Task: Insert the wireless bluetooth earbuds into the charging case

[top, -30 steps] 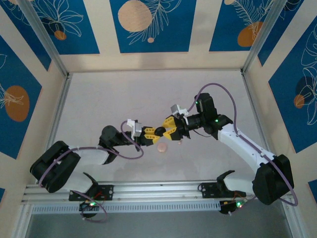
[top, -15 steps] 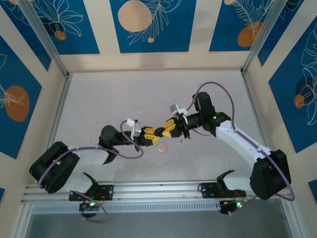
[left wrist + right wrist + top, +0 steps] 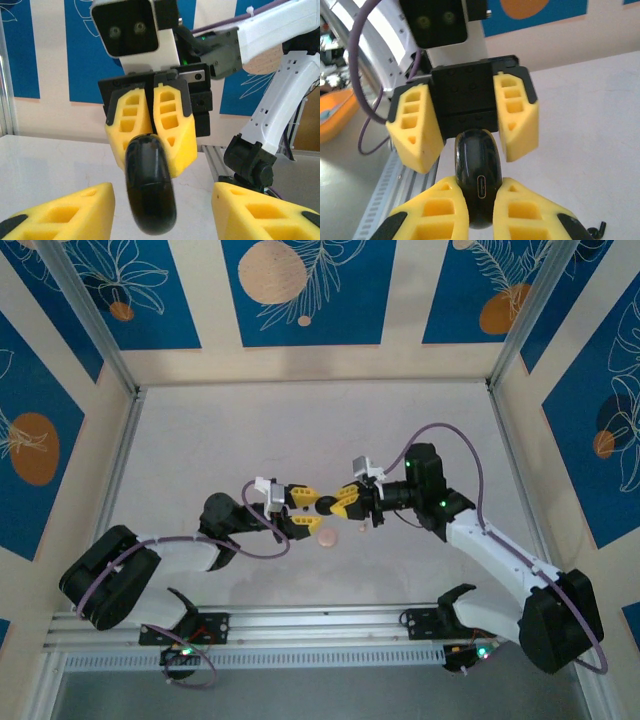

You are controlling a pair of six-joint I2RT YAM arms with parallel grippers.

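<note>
Over pale table [image 3: 200, 440], right hand [image 3: 480, 194] clamps black case [image 3: 476, 160]; left hand [image 3: 162, 205] stands apart around it

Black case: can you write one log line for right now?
left gripper: open | right gripper: shut on black case | black case: held above table | pink case: lying on table
</note>
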